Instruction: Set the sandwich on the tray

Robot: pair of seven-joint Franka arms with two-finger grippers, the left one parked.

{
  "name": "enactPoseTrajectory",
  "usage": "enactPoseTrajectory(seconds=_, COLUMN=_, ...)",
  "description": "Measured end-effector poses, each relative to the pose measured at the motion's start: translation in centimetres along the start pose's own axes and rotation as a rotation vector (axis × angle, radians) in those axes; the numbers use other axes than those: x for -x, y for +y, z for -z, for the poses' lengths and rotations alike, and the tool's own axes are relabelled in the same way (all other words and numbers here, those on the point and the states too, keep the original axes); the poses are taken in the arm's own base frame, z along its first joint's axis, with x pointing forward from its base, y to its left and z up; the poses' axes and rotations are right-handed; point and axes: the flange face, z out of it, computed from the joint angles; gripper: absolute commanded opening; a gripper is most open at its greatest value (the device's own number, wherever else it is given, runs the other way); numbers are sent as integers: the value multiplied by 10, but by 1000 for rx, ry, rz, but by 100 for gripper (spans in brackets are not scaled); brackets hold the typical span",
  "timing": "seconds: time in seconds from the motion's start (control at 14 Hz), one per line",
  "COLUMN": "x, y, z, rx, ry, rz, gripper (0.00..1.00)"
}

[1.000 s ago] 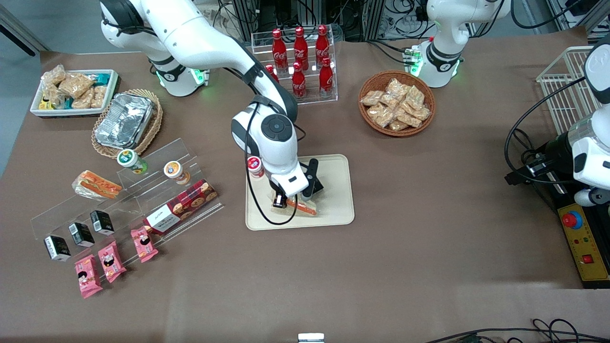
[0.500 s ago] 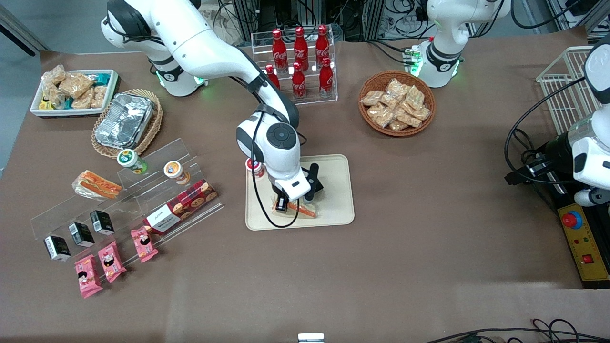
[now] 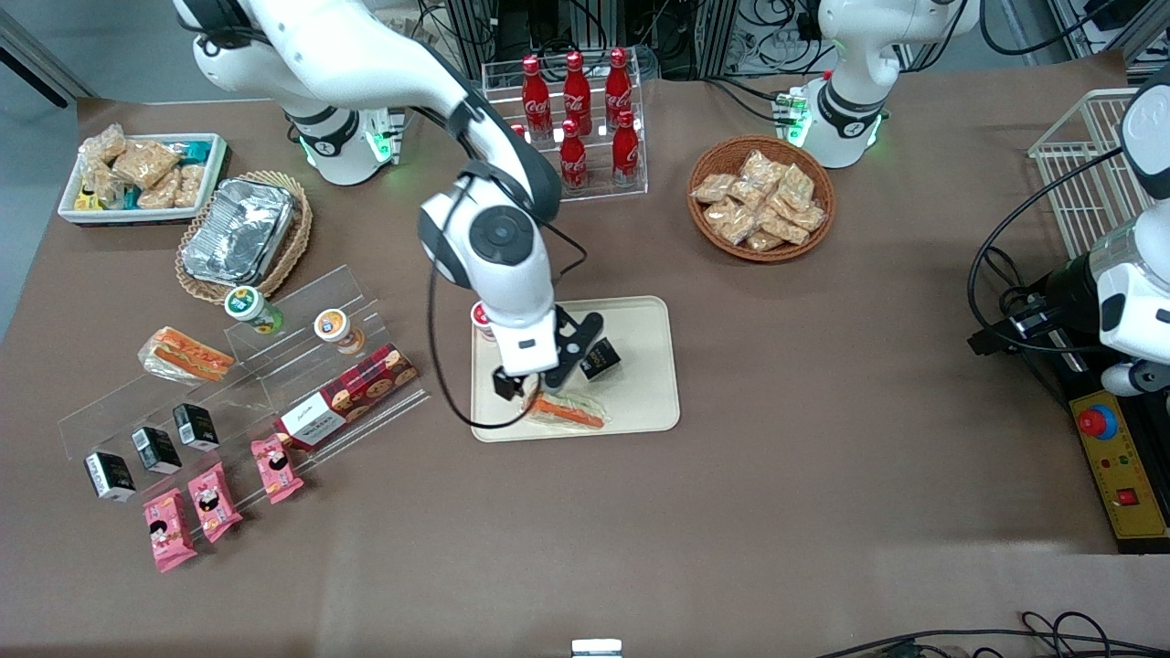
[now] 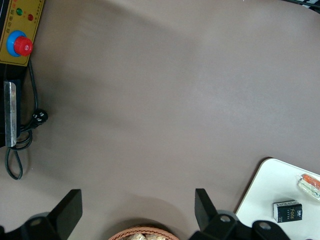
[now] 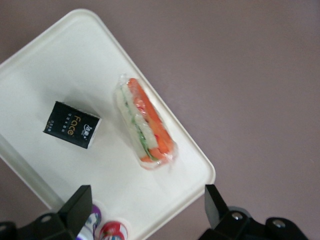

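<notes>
The sandwich [image 3: 567, 411] lies flat on the tray [image 3: 654, 402], along the rim nearest the front camera, with nothing gripping it, so I judge the placing step done and the release finished; what remains is only to lift the arm clear and retire it without dragging the cable loop across the tray. In the right wrist view the sandwich [image 5: 146, 122] sits free on the tray [image 5: 55, 65], close to its edge but wholly inside the rim, with the orange layers showing through the clear wrap. The end effector [image 3: 539, 388] hangs above the tray, just over the sandwich's end nearer the working arm; its 2 fingers [image 5: 75, 205] frame the wrist view spread wide apart, holding nothing. Beside the sandwich, farther from the front camera, a small black box [image 3: 601, 358] rests on the tray, apart from the sandwich. A red-capped cup [image 3: 480, 315] stands at the tray's corner toward the working arm's end, partly hidden by the wrist. The forearm rises steeply from the wrist up toward the shoulder near the rack of 6 red bottles [image 3: 576, 110]; a clean vertical retreat should avoid the box and cup
</notes>
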Motion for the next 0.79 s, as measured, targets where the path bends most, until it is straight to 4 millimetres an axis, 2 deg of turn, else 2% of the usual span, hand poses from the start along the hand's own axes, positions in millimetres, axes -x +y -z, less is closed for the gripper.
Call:
enactPoseTrajectory(seconds=0.14, x=9, y=23, z=34, rx=6, ry=31, rz=-56, gripper=100)
enactPoseTrajectory(seconds=0.43, x=43, y=90, z=82, rx=18, ry=47, rz=-165, gripper=100)
enactPoseTrajectory(seconds=0.57, x=64, y=114, z=116, rx=21, ry=51, rz=-210, gripper=100)
enactPoseTrajectory(seconds=0.79, x=110, y=151, z=163, rx=6, ry=27, rz=-295, gripper=100)
